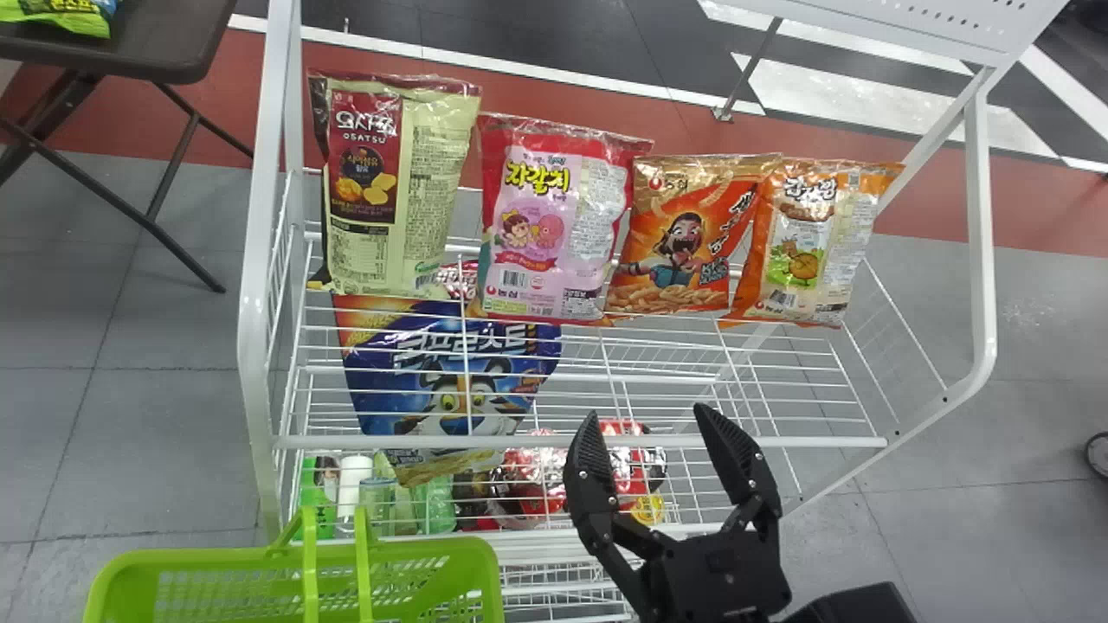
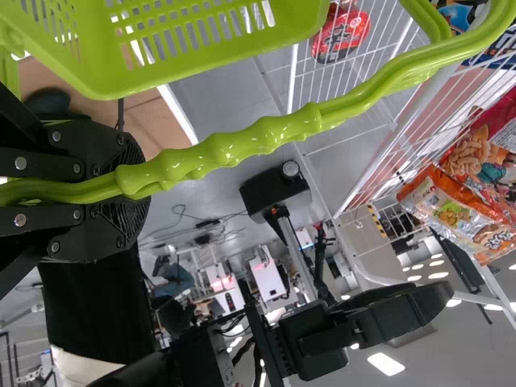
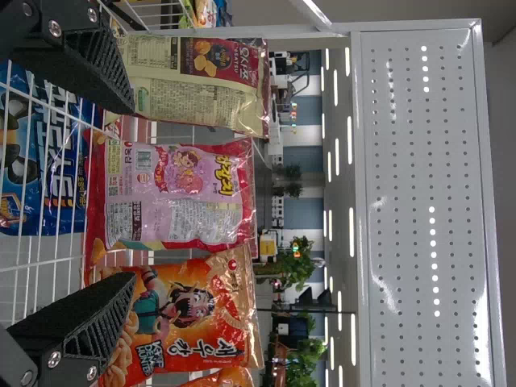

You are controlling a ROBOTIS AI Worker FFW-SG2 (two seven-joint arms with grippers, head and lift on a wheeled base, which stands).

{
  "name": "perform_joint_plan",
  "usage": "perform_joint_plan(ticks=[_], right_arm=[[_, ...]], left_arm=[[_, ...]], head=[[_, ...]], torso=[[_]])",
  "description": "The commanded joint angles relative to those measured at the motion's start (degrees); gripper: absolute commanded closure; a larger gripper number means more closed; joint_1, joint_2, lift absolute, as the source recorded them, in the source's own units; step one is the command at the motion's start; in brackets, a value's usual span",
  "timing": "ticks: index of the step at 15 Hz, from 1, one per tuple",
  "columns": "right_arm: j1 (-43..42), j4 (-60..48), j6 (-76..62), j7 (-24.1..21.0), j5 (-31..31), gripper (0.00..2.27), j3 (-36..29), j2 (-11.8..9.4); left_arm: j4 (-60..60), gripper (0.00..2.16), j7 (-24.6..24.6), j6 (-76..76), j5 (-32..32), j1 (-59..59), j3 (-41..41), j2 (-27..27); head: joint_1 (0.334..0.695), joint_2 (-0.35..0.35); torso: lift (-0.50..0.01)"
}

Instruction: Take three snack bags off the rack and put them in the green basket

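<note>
1. My right gripper (image 1: 647, 412) is spread and holding nothing, on the near side of the rack (image 1: 254, 320), its fingers set apart left to right.
2. The pink bag (image 1: 558, 221) stands on the rack's upper level, on the far side of that gripper and a touch left; in the right wrist view it sits between my two fingers.
3. Its long axis runs upright, so I judge those fingers would straddle its width, one per side edge.
4. The orange bag (image 1: 679, 238) is close on its right; I'd watch that the right finger doesn't catch it.
5. My left gripper (image 2: 133, 189) is clenched on the handle (image 2: 234, 149) of the green basket (image 1: 424, 547), near left. The right arm is the nearer for picking.
</note>
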Motion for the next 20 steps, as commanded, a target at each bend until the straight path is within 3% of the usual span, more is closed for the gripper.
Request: perform_joint_plan(ticks=[1,20], right_arm=[[0.01,0.09,0.00,0.00,0.00,0.08,0.00,0.00],[-0.61,1.23,-2.29,0.96,-0.26,0.06,-0.35,0.09]], left_arm=[[0.00,1.97,0.00,0.01,-0.07,0.00,-0.01,0.00],[0.35,1.97,-0.26,-0.17,-0.07,-0.18,-0.01,0.00]], head=[[0.695,-0.350],[0.695,-0.350]], torso=[[-0.026],[-0.026]])
